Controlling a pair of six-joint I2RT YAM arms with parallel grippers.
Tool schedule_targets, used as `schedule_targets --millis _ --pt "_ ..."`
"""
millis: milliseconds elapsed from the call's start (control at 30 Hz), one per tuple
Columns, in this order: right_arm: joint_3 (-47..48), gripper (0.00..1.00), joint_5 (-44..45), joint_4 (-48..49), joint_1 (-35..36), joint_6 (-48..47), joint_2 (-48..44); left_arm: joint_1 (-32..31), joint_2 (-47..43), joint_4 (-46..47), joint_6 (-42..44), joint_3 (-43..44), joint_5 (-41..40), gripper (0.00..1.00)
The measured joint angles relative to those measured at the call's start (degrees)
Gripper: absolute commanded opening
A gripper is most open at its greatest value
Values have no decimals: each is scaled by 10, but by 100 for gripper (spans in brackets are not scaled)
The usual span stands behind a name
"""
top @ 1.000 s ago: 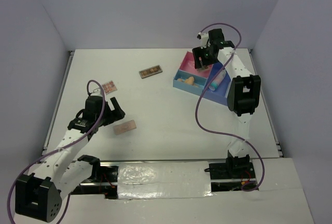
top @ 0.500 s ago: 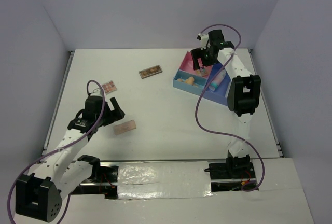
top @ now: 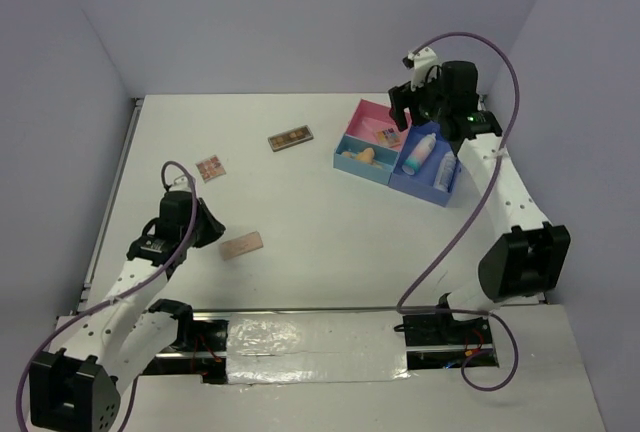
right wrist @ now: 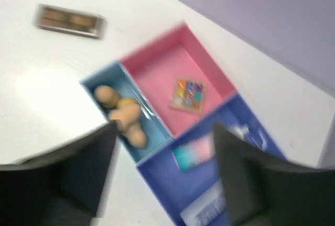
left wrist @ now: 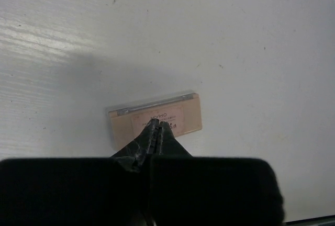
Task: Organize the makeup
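My left gripper point(top: 210, 230) is shut, with nothing between its fingers. Its tips point(left wrist: 157, 126) sit over the near edge of a flat pink palette point(left wrist: 155, 120) on the table point(top: 241, 245). My right gripper point(top: 408, 112) hovers open and empty above the compartment tray point(top: 352, 119). In the tray, a square multicolour palette point(right wrist: 188, 94) lies in the pink section, peach sponges point(right wrist: 123, 113) fill the light-blue one, and a pink-and-teal bottle and a white bottle point(top: 420, 149) lie in the dark-blue one. A brown palette point(top: 291, 138) and a small square palette point(top: 210, 168) lie loose on the table.
The tray stands at the back right of the white table point(top: 320, 202). Grey walls close the table in on three sides. A taped strip point(top: 310, 337) with both arm bases runs along the near edge.
My left gripper has shut and stayed near the pink palette. My right gripper has pulled up and right from the pink section, where the square palette now lies.
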Motion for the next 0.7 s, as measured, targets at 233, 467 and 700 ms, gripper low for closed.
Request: schedule_targets --millis 233,467,700 --pt "-61 62 -179 9 7 -8 -37 4 -1 -10 -6 -3 8 61" --pt "-167 89 -231 -17 16 10 -38 4 14 -63 -99 -5 8 99" --pt "-177 94 -240 -8 17 32 -52 5 49 -70 -268 -48 27 99"
